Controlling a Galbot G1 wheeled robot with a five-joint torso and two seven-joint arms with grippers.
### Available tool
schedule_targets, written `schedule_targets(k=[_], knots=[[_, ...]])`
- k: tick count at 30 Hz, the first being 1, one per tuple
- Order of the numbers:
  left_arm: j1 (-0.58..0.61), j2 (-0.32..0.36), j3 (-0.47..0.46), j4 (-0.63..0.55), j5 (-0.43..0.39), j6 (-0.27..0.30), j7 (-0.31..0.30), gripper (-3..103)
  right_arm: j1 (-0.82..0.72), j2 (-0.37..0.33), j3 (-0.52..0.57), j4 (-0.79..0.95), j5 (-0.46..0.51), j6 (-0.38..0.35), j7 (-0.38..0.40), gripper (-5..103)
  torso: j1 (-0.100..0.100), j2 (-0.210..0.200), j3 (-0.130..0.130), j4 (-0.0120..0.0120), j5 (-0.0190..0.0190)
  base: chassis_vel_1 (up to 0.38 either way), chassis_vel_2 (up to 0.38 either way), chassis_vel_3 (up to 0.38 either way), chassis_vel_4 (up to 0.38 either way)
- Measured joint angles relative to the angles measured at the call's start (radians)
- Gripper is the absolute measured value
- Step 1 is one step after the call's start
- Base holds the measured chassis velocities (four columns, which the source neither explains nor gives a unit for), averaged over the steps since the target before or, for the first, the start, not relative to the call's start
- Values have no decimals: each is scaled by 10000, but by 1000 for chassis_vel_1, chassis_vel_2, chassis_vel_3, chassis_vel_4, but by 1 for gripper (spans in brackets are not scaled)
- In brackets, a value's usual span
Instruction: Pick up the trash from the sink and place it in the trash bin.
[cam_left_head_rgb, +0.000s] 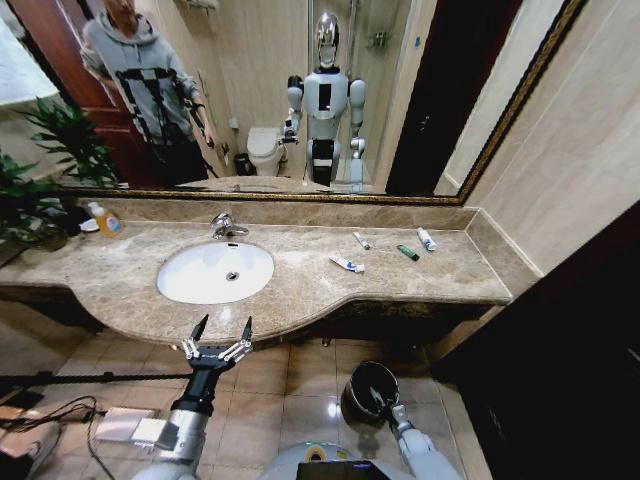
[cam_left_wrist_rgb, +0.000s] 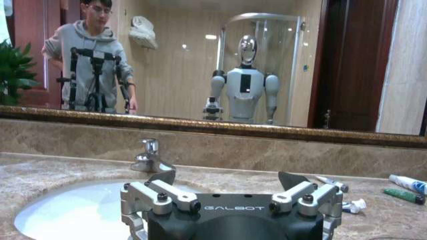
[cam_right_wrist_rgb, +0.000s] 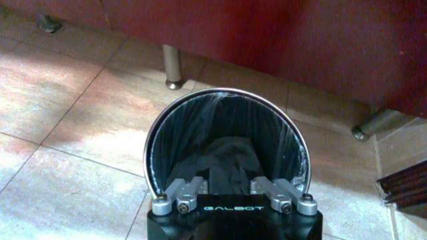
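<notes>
The white oval sink (cam_left_head_rgb: 200, 280) (cam_left_wrist_rgb: 60, 212) sits in a brown marble countertop (cam_left_head_rgb: 300, 300). Its basin looks bare apart from the drain. The trash lies on the counter right of the basin: a white tube (cam_left_head_rgb: 361, 240) (cam_left_wrist_rgb: 331, 183), a white-and-blue tube (cam_left_head_rgb: 347, 264) (cam_left_wrist_rgb: 351, 205), a dark green tube (cam_left_head_rgb: 408, 252) (cam_left_wrist_rgb: 403, 195) and another white tube (cam_left_head_rgb: 427, 238) (cam_left_wrist_rgb: 407, 183). My left gripper (cam_left_head_rgb: 220, 330) (cam_left_wrist_rgb: 227, 176) is open, just in front of the counter edge and facing the sink. Low on the right, my right gripper (cam_left_head_rgb: 385, 402) (cam_right_wrist_rgb: 227, 165) is shut on the near rim of the black trash bin (cam_left_head_rgb: 365, 385) (cam_right_wrist_rgb: 227, 92), which hangs over the floor tiles.
A chrome faucet (cam_left_head_rgb: 225, 226) (cam_left_wrist_rgb: 148, 157) stands behind the basin. A yellow soap bottle (cam_left_head_rgb: 104, 219) and a plant (cam_left_head_rgb: 40, 170) are at the counter's left end. A mirror runs along the back wall. Cables (cam_left_head_rgb: 60, 410) lie on the floor at left, and a dark cabinet (cam_left_head_rgb: 570, 350) stands at right.
</notes>
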Motion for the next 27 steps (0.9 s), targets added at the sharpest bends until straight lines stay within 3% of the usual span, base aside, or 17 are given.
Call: schedule_targets(k=[2, 3, 5, 7, 16, 19, 27], knots=[[0, 0, 0, 0, 1, 0, 0, 100, -31, 35, 21, 35, 16, 34, 111, 38, 0, 0, 0, 0, 1, 0, 0, 0, 0], [0, 0, 0, 0, 1, 0, 0, 100, -31, 35, 21, 35, 16, 34, 111, 38, 0, 0, 0, 0, 1, 0, 0, 0, 0], [0, 0, 0, 0, 0, 0, 0, 100, -182, 35, 28, 259, 30, 70, 127, 55, 0, 0, 0, 0, 1, 0, 0, 0, 0], [0, 0, 0, 0, 0, 0, 0, 100, -236, 33, 31, 339, 38, 71, 127, 55, 0, 0, 0, 0, 1, 0, 0, 0, 0], [0, 0, 0, 0, 0, 0, 0, 100, -1440, 21, 158, 2000, 83, -87, 286, 93, -1, 0, 0, -1, 1, 0, 0, 0, 0], [0, 0, 0, 0, 1, 0, 0, 100, -1922, 32, 228, 2819, 133, -262, 420, 100, -1, 0, -1, -1, 1, 0, 0, 0, 0], [0, 0, 0, 0, 1, 0, 0, 100, -2876, 107, 442, 4868, 792, -534, 824, 100, -1, 0, 0, -1, -1, 0, 0, 0, 0]])
